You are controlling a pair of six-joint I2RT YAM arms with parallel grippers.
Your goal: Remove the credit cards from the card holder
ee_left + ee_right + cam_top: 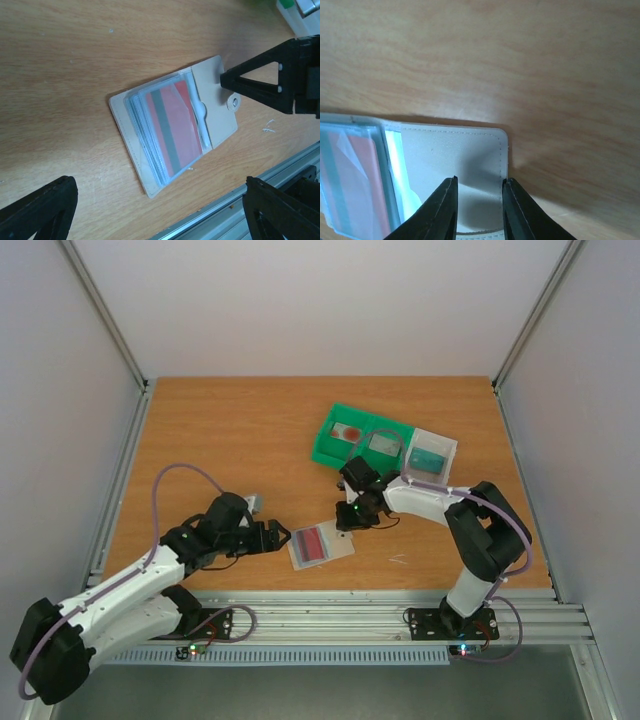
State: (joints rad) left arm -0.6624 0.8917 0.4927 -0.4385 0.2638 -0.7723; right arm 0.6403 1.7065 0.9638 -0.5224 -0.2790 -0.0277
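While right fingers touch card holder flap, grasp unclear, left fingers spread, credit cards sleeved.

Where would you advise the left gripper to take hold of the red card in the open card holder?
Probably its edge at the rounded cut-out beside the flap, coming from the flap side: the red card lies flat inside a clear sleeve and seems bare only there.
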